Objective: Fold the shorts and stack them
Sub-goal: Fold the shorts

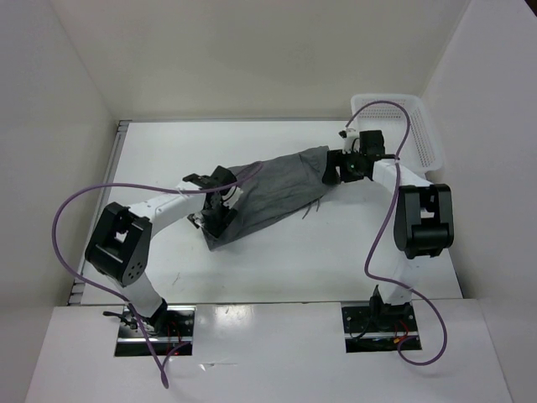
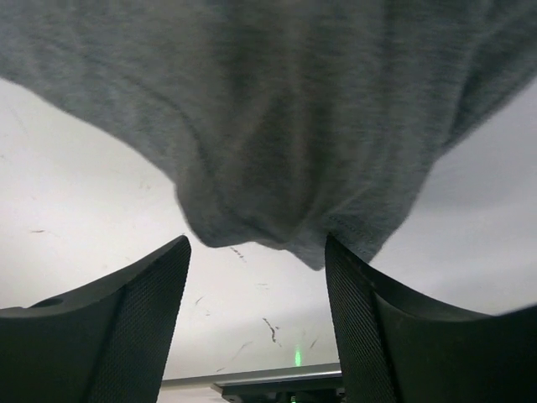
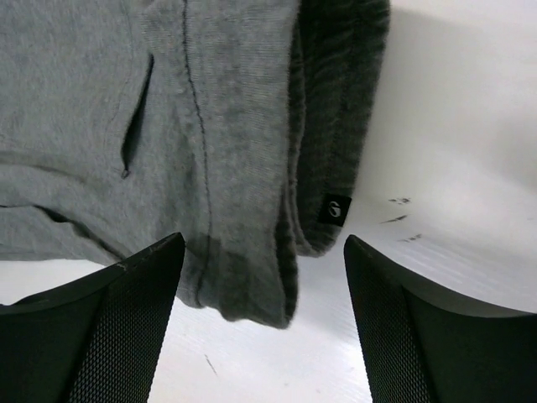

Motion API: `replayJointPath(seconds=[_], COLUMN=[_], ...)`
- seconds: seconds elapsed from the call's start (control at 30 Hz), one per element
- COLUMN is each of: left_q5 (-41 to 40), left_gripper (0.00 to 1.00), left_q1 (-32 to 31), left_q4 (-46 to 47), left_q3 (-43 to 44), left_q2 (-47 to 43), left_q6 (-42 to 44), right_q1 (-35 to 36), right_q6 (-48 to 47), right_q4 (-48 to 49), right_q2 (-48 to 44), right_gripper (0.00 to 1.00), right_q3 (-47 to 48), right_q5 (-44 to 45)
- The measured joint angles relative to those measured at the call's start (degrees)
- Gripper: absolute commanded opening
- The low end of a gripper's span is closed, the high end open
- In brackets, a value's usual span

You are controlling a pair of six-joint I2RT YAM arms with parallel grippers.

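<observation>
Both YAMs look the same. The left arm (image 1: 164, 208) and right arm (image 1: 388, 175) have white tube links with big boxy black joint housings (image 1: 119, 245). A loose purple cable (image 1: 57, 220) runs in a wide loop off the left one, and another arcs over the right (image 1: 382, 103). Each arm sits on a black base plate (image 1: 155, 329) set in a cut-out, and there's a few red wires (image 1: 401, 336) showing at the right one. The left gripper (image 2: 258, 243) and right gripper (image 3: 264, 239) have chunky black fingers (image 2: 143, 327) with a fine mesh-like texture on the inner faces.
</observation>
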Motion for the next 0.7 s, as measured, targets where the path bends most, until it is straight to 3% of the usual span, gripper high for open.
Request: replayJointPath(seconds=[0.33, 0.53, 0.6, 0.7], left_q5=[1.27, 1.09, 1.20, 1.22], left_gripper=[0.75, 0.73, 0.69, 0.69], left_q1=[-1.70, -1.68, -1.68, -1.90], left_q4=[1.55, 1.66, 1.05, 0.22], left_q3=[0.15, 0.24, 0.90, 1.66], left_q2=[6.34, 6.93, 7.56, 8.24], left_q6=[0.02, 0.02, 0.00, 0.04], right_q1=[3.85, 3.93, 4.11, 4.28], right_q6=[3.26, 4.20, 4.42, 4.44], right_q4=[1.09, 1.64, 1.75, 2.10], right_q2=[4.13, 5.25, 5.25, 5.22], right_gripper=[0.76, 0.60, 0.60, 0.69], right_q3=[0.00, -0.13, -0.33, -0.72], right_q5=[2.91, 4.44, 4.87, 5.46])
